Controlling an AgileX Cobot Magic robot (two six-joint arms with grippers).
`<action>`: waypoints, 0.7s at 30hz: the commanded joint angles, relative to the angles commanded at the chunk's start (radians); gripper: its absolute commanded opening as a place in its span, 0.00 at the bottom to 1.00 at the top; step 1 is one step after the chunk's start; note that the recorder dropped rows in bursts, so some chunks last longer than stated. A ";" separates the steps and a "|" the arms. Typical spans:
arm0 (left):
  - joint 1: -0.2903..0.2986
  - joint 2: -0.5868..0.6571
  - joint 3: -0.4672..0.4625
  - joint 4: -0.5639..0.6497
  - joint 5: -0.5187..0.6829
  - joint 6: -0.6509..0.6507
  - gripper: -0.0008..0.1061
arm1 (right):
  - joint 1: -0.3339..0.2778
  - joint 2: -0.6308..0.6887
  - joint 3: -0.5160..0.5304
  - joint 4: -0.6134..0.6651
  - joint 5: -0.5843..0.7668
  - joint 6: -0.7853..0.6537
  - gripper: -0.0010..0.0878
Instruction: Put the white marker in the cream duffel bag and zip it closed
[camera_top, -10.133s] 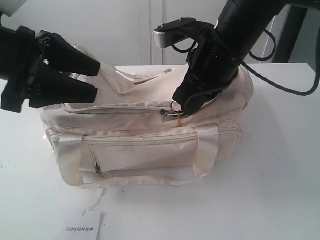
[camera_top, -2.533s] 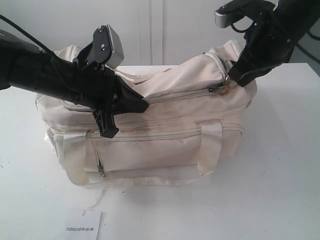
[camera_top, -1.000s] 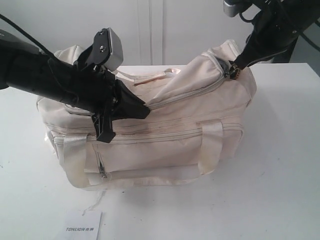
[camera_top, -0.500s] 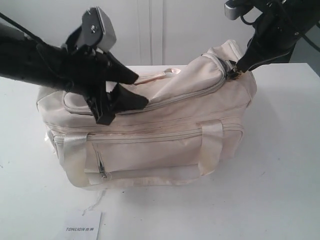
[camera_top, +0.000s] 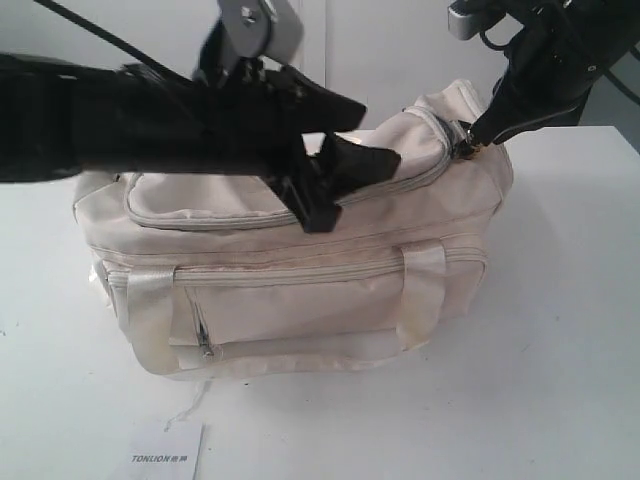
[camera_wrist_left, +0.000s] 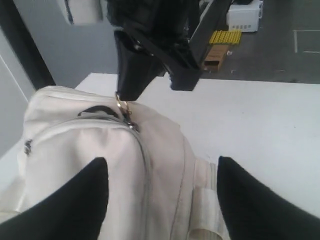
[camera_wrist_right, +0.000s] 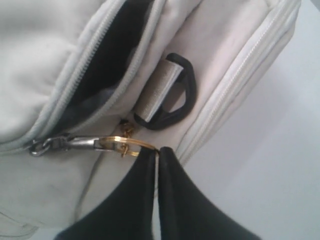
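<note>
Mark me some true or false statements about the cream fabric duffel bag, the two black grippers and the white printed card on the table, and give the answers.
1. The right gripper is shut on the gold ring zipper pull of the cream fabric duffel bag. True.
2. The left gripper clamps one of the bag's shiny straps. False: its jaws stand open over the bag, gripping nothing.
3. The white TONLION card lies on the white table, apart from the bag. True.
4. A white marker lies beside the card. False: no marker shows in any view.
</note>
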 joint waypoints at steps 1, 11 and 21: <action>-0.010 0.017 -0.010 0.000 -0.004 -0.002 0.62 | 0.000 0.000 0.000 0.000 0.003 0.000 0.01; -0.050 0.179 -0.201 0.000 -0.149 -0.002 0.62 | 0.000 0.000 0.000 0.027 0.003 0.002 0.01; -0.052 0.274 -0.318 0.000 -0.158 -0.002 0.58 | 0.000 0.000 0.000 0.027 0.000 0.002 0.01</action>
